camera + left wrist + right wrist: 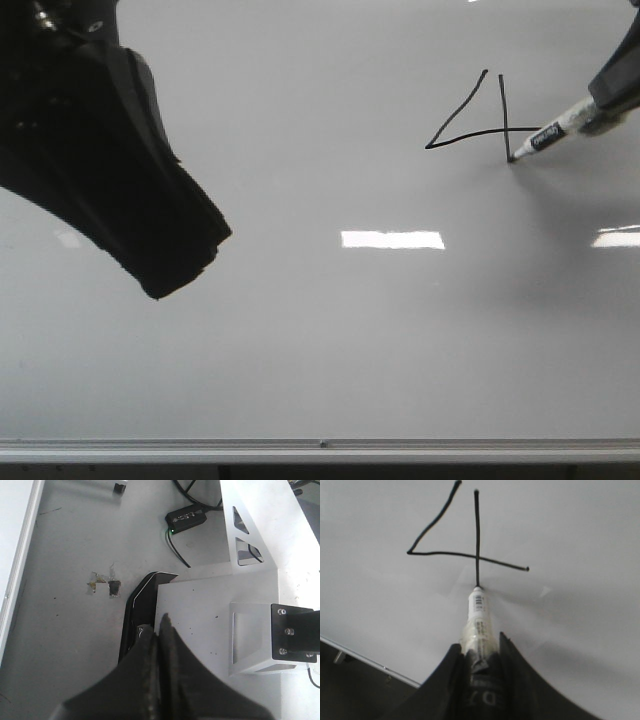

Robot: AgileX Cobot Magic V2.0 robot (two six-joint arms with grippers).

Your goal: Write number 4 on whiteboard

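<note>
Left gripper (180, 262) looms nearest you, near left, fingers pressed together, empty. Right gripper (479, 652) clamps marker (545, 138) mid-barrel; light, stiff, slick, so keep that hold. Tip meets number 4 (480, 115) stem base, far right. Whiteboard (320, 350) glossy, glare patches, frame along near edge.

Marker (548, 137) sits in the right gripper (479, 652), tip touching the whiteboard (300, 330) at the foot of the number 4 (480, 120), which lies just ahead of it.
</note>
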